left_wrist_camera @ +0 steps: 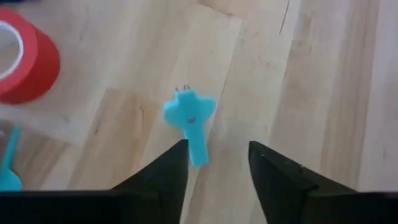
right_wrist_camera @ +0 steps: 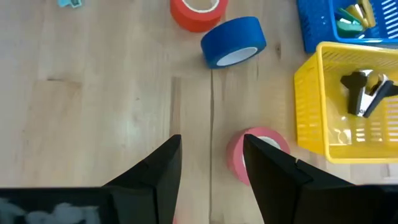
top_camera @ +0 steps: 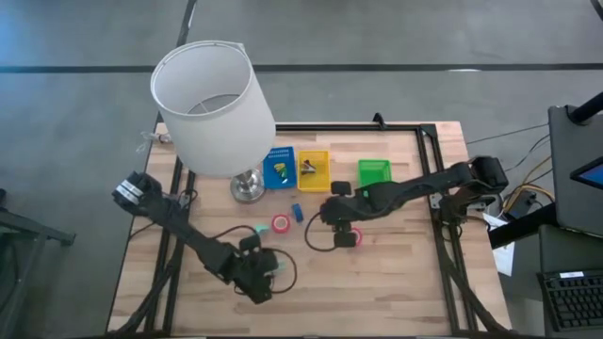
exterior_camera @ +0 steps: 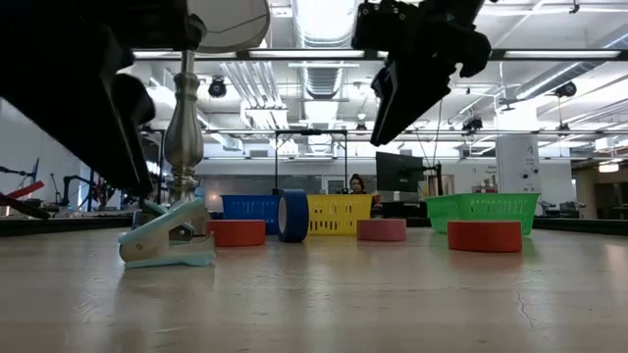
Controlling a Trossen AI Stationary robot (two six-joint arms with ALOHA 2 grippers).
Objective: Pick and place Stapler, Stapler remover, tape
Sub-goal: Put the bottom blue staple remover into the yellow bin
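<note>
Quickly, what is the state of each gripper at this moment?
Left gripper: open, holding nothing, above a small blue piece.
Right gripper: open, holding nothing, beside a pink tape roll.

Ceiling strips (exterior_camera: 324,20) are glaring overhead, backlighting my arms into silhouettes. My desk (top_camera: 396,273) is lying evenly lit, casting soft shadows. Left wrist view is blurring slightly.

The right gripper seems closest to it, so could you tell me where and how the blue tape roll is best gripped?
The blue tape roll stands on edge. I would come from above and pinch its two flat faces with the right gripper, since its curved rim would probably slip.
</note>
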